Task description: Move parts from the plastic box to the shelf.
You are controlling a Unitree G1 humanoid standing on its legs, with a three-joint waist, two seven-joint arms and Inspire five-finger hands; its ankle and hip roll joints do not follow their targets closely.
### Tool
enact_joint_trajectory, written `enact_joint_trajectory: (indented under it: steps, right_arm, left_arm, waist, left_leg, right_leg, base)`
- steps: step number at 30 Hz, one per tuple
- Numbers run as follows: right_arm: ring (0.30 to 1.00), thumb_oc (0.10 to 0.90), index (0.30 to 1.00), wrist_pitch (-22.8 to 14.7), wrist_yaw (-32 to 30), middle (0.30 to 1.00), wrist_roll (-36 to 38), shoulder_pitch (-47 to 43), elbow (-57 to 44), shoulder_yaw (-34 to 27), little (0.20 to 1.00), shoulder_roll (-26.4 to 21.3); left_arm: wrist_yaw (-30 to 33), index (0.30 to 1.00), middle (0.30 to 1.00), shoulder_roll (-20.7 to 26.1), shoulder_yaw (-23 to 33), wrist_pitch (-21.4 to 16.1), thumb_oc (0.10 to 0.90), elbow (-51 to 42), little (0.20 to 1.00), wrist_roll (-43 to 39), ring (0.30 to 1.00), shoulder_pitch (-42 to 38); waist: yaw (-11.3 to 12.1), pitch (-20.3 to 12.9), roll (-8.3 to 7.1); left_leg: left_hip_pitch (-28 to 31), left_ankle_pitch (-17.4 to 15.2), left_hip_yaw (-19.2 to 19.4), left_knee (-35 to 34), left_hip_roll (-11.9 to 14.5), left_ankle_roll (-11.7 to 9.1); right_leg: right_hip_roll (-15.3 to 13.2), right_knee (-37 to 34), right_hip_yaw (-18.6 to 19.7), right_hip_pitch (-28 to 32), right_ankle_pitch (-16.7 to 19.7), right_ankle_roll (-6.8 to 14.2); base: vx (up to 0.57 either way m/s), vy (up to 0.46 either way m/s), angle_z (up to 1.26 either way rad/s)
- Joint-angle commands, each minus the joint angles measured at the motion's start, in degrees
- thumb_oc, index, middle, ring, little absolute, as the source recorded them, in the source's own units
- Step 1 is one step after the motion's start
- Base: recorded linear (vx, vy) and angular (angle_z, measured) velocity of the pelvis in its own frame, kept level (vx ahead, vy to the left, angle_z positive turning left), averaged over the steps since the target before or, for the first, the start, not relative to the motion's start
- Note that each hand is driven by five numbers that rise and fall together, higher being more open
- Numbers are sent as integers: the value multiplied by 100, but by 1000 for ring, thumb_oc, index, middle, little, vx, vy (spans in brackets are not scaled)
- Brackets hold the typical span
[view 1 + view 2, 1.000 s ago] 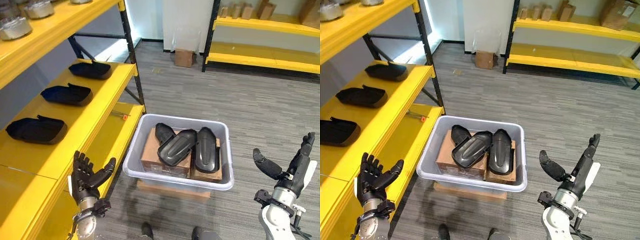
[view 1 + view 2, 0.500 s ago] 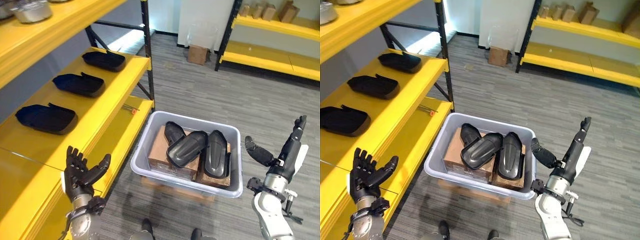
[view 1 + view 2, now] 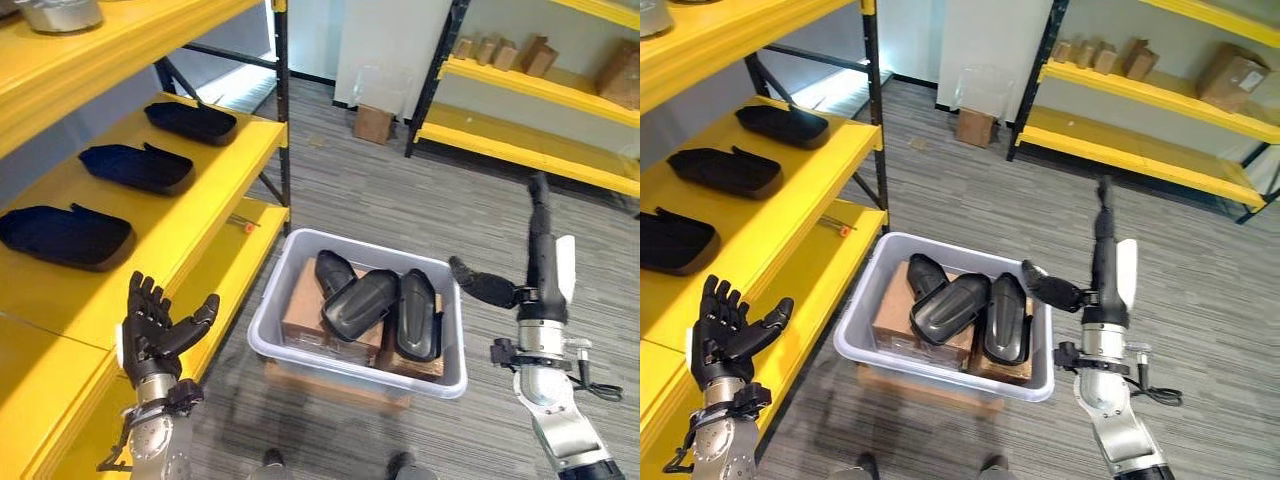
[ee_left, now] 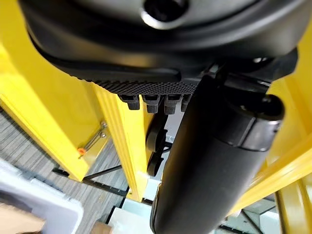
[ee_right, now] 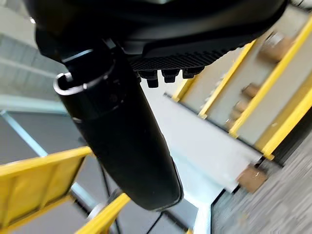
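A grey plastic box (image 3: 278,315) stands on the floor with three black moulded parts (image 3: 358,303) lying on cardboard boxes inside it. Three more black parts (image 3: 135,167) lie in a row on the yellow shelf (image 3: 190,215) at the left. My left hand (image 3: 155,330) is held up beside the shelf's front edge, fingers spread and straight, holding nothing. My right hand (image 3: 540,262) is raised to the right of the box, fingers pointing forward and slightly up and thumb (image 3: 482,286) stretched toward the box, also empty.
A lower yellow shelf board (image 3: 225,275) runs beside the box, with a small orange-tipped tool (image 3: 241,226) on it. Another yellow rack (image 3: 520,90) with cardboard boxes stands at the back. A small carton (image 3: 372,123) sits on the floor by the wall. Grey floor lies between.
My right hand has risen and moved closer to the box's right side, fingers now pointing forward. The camera has shifted. The left hand stays raised by the shelf.
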Motion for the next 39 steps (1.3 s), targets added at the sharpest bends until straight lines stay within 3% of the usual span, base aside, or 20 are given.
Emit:
enact_joint_trajectory:
  steps: [1, 6, 13, 18, 21, 28, 29, 30, 33, 35, 39]
  right_arm:
    - [1000, 900, 1000, 57, 317, 1000, -30, -726, -277, -304, 1000, -197]
    - [1000, 900, 1000, 220, 798, 1000, -428, -847, -218, -57, 1000, -464]
    - [1000, 900, 1000, 394, 1004, 1000, -330, -1141, -176, 60, 1000, -677]
    - [1000, 900, 1000, 760, 932, 1000, -420, -1359, -158, 309, 1000, -497]
    - [1000, 900, 1000, 721, 729, 1000, -615, -1505, -107, 395, 1000, -349]
    - [1000, 900, 1000, 721, 729, 1000, -615, -1506, -106, 395, 1000, -349]
    - [1000, 900, 1000, 765, 622, 1000, -820, -1790, 2, 485, 1000, -324]
    - [1000, 900, 1000, 973, 672, 1000, -1064, -2434, 123, 564, 1000, -353]
    - [1000, 900, 1000, 1375, 676, 1000, -1342, -2798, 134, 664, 1000, -383]
    - [1000, 900, 1000, 1641, 596, 1000, -1404, -3065, 190, 846, 1000, -321]
    - [1000, 900, 1000, 1839, 682, 1000, -1475, -3141, 128, 960, 1000, -319]
  left_arm:
    - [143, 1000, 1000, 252, 168, -549, 900, -674, 1000, 201, 1000, -396]
    - [-31, 1000, 1000, 164, 93, -257, 900, -824, 1000, 395, 1000, -273]
    - [-275, 1000, 1000, 163, -21, -203, 900, -811, 1000, 324, 1000, -237]
    - [-124, 1000, 1000, 186, -162, -32, 900, -864, 1000, 379, 1000, -430]
    - [-120, 1000, 1000, 235, -263, 163, 900, -925, 1000, 461, 1000, -481]
    - [-119, 1000, 1000, 235, -263, 163, 900, -926, 1000, 461, 1000, -481]
    - [-157, 1000, 1000, 363, -493, 323, 900, -1026, 1000, 560, 1000, -531]
    - [72, 1000, 1000, 419, -568, 240, 900, -974, 1000, 395, 1000, -786]
    - [492, 1000, 1000, 423, -601, 58, 900, -967, 1000, 411, 1000, -957]
    - [1087, 1000, 1000, 500, -508, -205, 900, -1096, 1000, 1134, 1000, -1085]
    - [1251, 1000, 1000, 595, -334, -302, 900, -1530, 1000, 1045, 1000, -1178]
  waist:
    - [127, -124, 193]
    - [123, -177, 306]
    - [106, -109, 368]
    - [77, 30, 425]
    - [88, 105, 460]
    - [88, 105, 459]
    - [183, 275, 538]
    - [242, 645, 648]
    - [256, 914, 711]
    - [264, 1146, 756]
    - [289, 1424, 801]
  left_leg:
    - [274, -489, -119, 172, 199, -129]
    - [361, -82, -56, -137, 433, -353]
    - [284, 126, -142, -222, 486, -365]
    - [171, 36, -174, -52, 478, -340]
    - [122, -31, -195, 53, 465, -324]
    - [122, -31, -195, 53, 464, -324]
    - [-60, -82, -278, 193, 464, -313]
    - [-456, -137, -438, 417, 442, -322]
    - [-785, -133, -545, 600, 460, -336]
    - [-1054, -121, -646, 749, 443, -331]
    - [-1429, -157, -743, 980, 415, -331]
  right_leg:
    - [342, -78, -204, 563, 274, 98]
    - [592, -154, -399, 817, -153, 10]
    - [652, 8, -413, 683, -232, -141]
    - [539, 233, -306, 432, -221, -72]
    - [466, 348, -263, 337, -220, -56]
    - [465, 349, -263, 337, -221, -56]
    - [352, 514, -254, 130, -212, -39]
    - [229, 786, -133, -268, -266, -38]
    - [136, 1036, -26, -635, -289, -31]
    - [107, 1232, 112, -954, -308, -37]
    - [8, 1499, 246, -1375, -348, 0]
  base:
    - [21, -173, 8]
    - [58, -126, 3]
    - [59, -47, 8]
    - [33, 16, 13]
    - [73, 38, 6]
    - [12, 5, 0]
    - [-100, 69, -1]
    - [-147, 71, -6]
    - [-167, 23, -2]
    - [-122, 3, 15]
    - [-91, -3, 0]
